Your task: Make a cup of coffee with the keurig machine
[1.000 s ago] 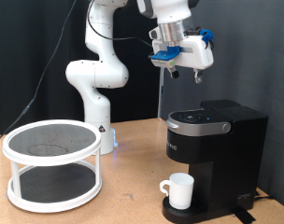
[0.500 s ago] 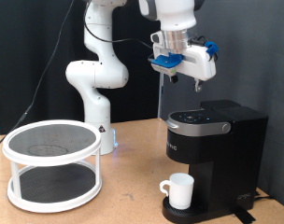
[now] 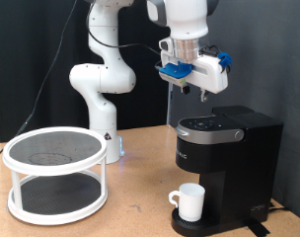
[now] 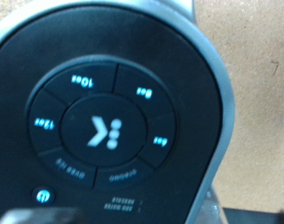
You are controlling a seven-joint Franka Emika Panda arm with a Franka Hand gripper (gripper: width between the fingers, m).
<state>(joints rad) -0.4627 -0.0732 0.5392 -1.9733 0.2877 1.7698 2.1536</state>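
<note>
pincer (image 3: 201, 91) hovers above coffee machine (image 3: 227, 163), lid down; fingers apart; mug (image 3: 189, 201) on drip tray: light, brittle, slick; likely grip rim or handle

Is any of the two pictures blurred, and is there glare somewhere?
Wrist view: soft and out of focus, the lit button labels on the machine's lid smeared but glowing; a pale sheen on its rim. Exterior view: sharp and evenly lit, the gripper above the machine, the cup casting little shadow.
</note>
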